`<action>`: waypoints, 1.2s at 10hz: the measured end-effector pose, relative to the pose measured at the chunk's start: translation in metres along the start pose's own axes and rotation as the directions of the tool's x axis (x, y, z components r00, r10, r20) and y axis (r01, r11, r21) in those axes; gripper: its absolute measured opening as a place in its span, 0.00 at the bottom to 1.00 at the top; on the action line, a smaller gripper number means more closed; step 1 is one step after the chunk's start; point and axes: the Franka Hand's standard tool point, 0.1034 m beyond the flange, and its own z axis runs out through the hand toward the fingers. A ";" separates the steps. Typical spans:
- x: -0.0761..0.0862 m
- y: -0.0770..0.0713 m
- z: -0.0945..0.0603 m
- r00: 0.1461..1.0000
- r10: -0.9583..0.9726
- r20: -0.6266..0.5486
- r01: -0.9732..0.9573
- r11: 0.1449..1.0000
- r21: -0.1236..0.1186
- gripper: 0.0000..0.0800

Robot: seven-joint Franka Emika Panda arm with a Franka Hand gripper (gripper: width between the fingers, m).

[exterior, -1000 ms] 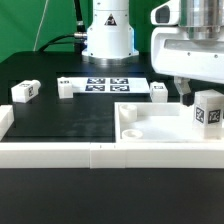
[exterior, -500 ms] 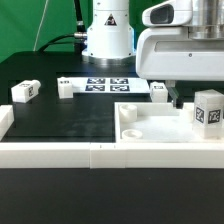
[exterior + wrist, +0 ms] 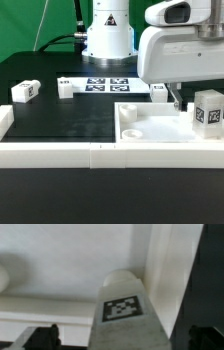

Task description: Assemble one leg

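Note:
A white leg (image 3: pixel 208 108) with a black-and-white tag stands upright on the large white recessed panel (image 3: pixel 160 130), at its corner on the exterior view's right. My gripper (image 3: pixel 179 99) hangs low over the panel, around the top of this leg, with a finger on each side. In the wrist view the same leg (image 3: pixel 125 308) rises between my two dark fingertips (image 3: pixel 45 336), with a gap on each side. My gripper (image 3: pixel 122 339) is open and holds nothing.
Three more white legs lie on the black table: one (image 3: pixel 25 90) at the exterior view's left, one (image 3: pixel 66 86) by the marker board (image 3: pixel 103 85), one (image 3: pixel 159 91) behind the panel. A white rail (image 3: pixel 60 152) runs along the front. The robot base (image 3: pixel 108 35) stands behind.
My gripper has turned in place. The upright leg on the panel has not moved.

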 end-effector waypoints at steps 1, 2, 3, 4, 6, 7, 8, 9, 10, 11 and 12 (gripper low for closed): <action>0.000 0.000 0.000 1.000 0.002 0.000 -0.002 1.000 0.000 0.65; 0.000 0.000 0.000 1.000 0.002 0.000 -0.002 1.000 0.000 0.65; 0.000 0.000 0.000 1.000 0.002 0.000 -0.002 1.000 0.000 0.48; 0.000 0.000 0.000 1.000 0.002 0.000 -0.002 1.000 0.000 0.36; 0.000 0.000 0.000 1.000 0.019 0.000 -0.019 1.000 0.000 0.36; 0.000 0.000 0.000 0.998 0.063 0.000 -0.063 0.998 0.000 0.36; 0.001 -0.001 0.001 0.977 0.212 -0.016 -0.212 0.977 0.008 0.36; 0.000 -0.001 0.001 0.930 0.367 -0.029 -0.366 0.930 0.016 0.36; 0.000 0.000 0.002 0.865 0.501 -0.031 -0.500 0.866 0.022 0.36; 0.000 0.001 0.002 0.800 0.600 -0.024 -0.599 0.800 0.032 0.36; 0.000 0.001 0.002 0.747 0.665 -0.022 -0.664 0.747 0.034 0.36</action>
